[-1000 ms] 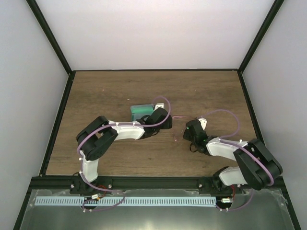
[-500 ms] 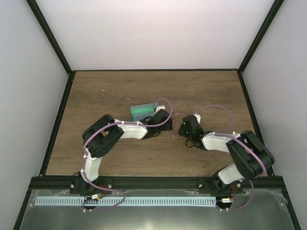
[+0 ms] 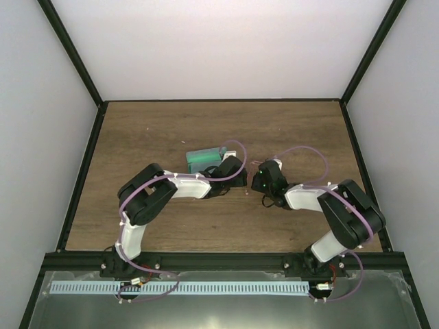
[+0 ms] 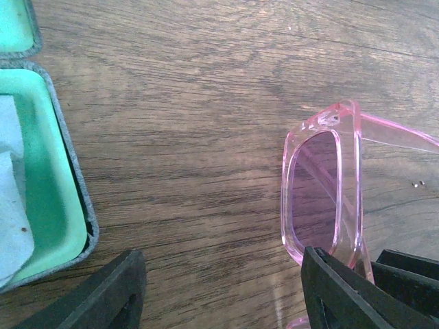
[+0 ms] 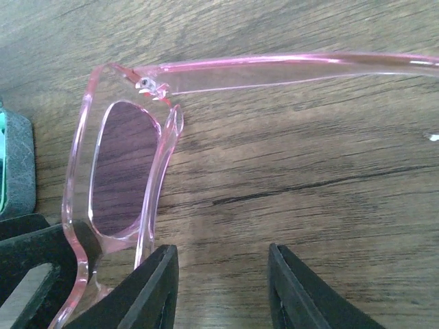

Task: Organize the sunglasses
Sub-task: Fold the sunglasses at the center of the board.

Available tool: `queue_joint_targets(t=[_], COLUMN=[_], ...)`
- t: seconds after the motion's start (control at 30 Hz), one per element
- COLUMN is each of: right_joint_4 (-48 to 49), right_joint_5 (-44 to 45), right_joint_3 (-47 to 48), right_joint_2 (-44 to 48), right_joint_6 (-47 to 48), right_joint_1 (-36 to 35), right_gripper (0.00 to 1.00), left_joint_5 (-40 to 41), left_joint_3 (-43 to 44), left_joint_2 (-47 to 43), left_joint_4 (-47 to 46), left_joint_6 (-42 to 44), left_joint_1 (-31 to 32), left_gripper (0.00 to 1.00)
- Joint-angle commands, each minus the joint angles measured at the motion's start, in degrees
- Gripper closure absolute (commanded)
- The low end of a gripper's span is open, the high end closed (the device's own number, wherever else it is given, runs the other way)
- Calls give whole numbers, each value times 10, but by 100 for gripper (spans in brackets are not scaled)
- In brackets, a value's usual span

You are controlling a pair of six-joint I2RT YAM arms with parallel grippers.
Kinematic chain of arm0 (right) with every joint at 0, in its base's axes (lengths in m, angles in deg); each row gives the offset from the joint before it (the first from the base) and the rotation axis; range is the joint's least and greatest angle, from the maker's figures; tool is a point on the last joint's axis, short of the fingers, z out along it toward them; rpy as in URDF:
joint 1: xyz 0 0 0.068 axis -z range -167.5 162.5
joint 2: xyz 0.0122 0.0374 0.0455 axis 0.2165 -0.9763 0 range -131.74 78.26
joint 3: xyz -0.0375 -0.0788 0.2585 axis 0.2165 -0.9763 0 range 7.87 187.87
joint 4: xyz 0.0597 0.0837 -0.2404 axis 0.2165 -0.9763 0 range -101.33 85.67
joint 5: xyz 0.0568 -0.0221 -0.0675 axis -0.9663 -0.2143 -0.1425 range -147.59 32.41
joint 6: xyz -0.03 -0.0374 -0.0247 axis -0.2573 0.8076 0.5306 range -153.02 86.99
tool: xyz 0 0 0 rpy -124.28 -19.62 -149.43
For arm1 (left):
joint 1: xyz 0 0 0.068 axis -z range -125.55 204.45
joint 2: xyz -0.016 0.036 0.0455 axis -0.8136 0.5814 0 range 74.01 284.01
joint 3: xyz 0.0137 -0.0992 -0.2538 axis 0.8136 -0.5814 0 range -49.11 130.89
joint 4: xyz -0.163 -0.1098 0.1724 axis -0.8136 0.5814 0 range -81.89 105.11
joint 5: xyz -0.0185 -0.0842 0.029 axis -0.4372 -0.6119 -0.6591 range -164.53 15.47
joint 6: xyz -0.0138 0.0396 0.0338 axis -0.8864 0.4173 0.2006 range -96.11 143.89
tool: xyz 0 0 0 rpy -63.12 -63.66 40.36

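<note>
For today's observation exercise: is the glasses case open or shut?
Open: the case shows its green lining, with a pale cloth lying inside.

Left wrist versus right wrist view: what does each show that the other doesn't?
Only the left wrist view shows the green lining of the open case and the pale cloth in it. Only the right wrist view shows a long stretch of the temple. Both show one lens of the pink sunglasses, the wooden table and a case edge.

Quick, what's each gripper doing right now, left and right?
Left gripper: open, gripping nothing; the pink transparent plastic sunglasses lie by one finger.
Right gripper: open, nothing between its fingers.
</note>
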Motion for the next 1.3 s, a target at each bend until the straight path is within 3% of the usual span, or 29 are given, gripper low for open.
queue_joint_targets(t=[0.0,0.13,0.23,0.37,0.53,0.83,1.27], right_joint_4=[-1,-17,-10,-28,-52,-91,-103], right_joint_5=[11,52,98,172,138,93,76], right_joint_3=[-1,-23,-32,-16,27,99,116], right_joint_2=[38,117,145,128,67,-3,-59], right_joint_6=[8,20,64,123,153,164,153], right_joint_1=[2,2,3,10,35,79,87], right_gripper=[62,55,40,24,7,10,12], left_joint_5=[0,21,28,1,-24,-53,-54], left_joint_3=[5,-11,-22,-29,-40,-32,-24], left_joint_2=[5,-25,-51,-71,-86,-90,-79], left_joint_4=[18,22,25,23,17,19,26], left_joint_6=[13,24,25,46,55,70,79], left_joint_1=[0,-4,-5,-3,-3,-3,-5], left_gripper=[35,32,27,20,15,15,15])
